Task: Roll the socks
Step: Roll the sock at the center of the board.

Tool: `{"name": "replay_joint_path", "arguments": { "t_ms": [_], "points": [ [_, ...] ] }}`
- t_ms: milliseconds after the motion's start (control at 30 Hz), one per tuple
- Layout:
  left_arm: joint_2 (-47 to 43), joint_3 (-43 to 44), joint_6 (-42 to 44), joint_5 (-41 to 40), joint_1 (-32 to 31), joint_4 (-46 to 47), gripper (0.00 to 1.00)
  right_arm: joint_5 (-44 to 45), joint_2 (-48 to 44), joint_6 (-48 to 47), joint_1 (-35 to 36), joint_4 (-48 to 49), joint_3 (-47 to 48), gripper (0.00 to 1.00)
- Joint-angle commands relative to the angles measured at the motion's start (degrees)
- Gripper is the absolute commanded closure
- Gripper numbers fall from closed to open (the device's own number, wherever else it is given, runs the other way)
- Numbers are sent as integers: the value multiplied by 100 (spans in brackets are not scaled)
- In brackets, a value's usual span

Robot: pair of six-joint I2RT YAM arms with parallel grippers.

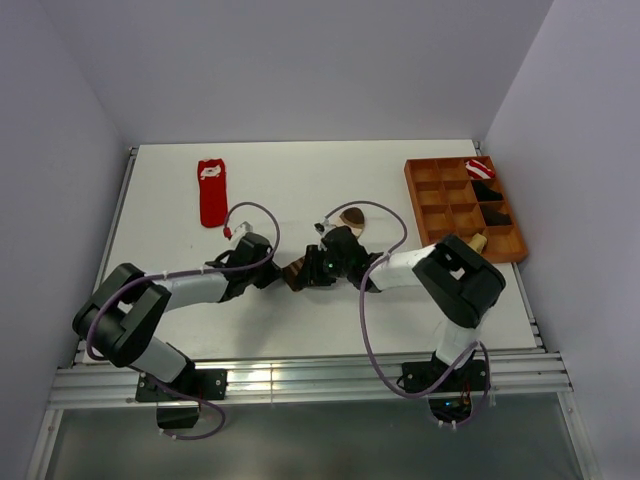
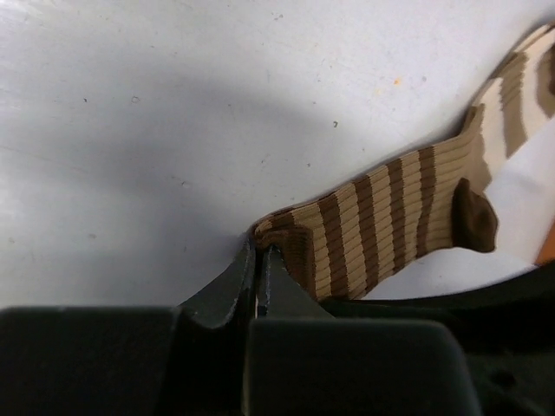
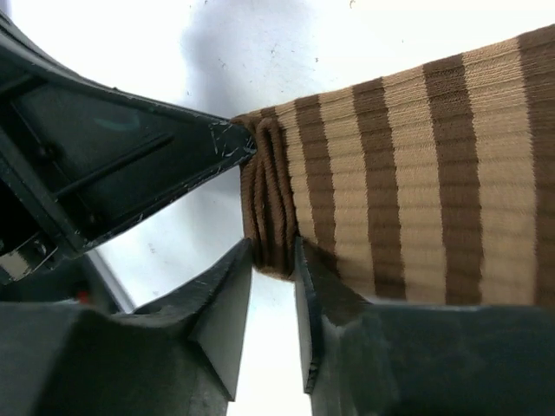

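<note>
Left tool (image 2: pixel 260 256) clenched on the striped sock (image 2: pixel 381 217) at its rolled end. Right tool (image 3: pixel 273 251) straddles that roll on the counter (image 2: pixel 173 104); grip cannot be determined.

Seen from above, the brown-and-tan striped sock (image 1: pixel 352 216) at the table's middle is mostly hidden under the left arm (image 1: pixel 200 285) and the right arm (image 1: pixel 400 265). In both wrist views it runs off the right edge. The left gripper's (image 2: pixel 260 253) closed tips pinch its fabric. A tan thing (image 1: pixel 478 240) at the tray's (image 1: pixel 410 185) near edge is largely hidden by the right arm.
</note>
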Motion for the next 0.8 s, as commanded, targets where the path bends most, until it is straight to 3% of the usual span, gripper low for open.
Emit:
{"name": "replay_joint_path", "arguments": {
  "t_ms": [0,133,300,600,767],
  "points": [
    [128,407,408,-481,-125,-1603,100,980,-577,-701,207,-775,180,62],
    [207,907,566,-569,-231,-2088,100,1982,-1174,-1394,533,-1013,162,59],
    [374,1207,724,-561,-284,-2361,100,3221,-1544,-2142,1183,-610,-92,59],
    [541,1594,848,-499,-284,-2730,100,4470,-1212,-3048,2211,383,-514,57],
    [577,1664,830,-438,-293,-2783,99,5006,-824,-3338,2571,542,-261,55]
  ]
}}
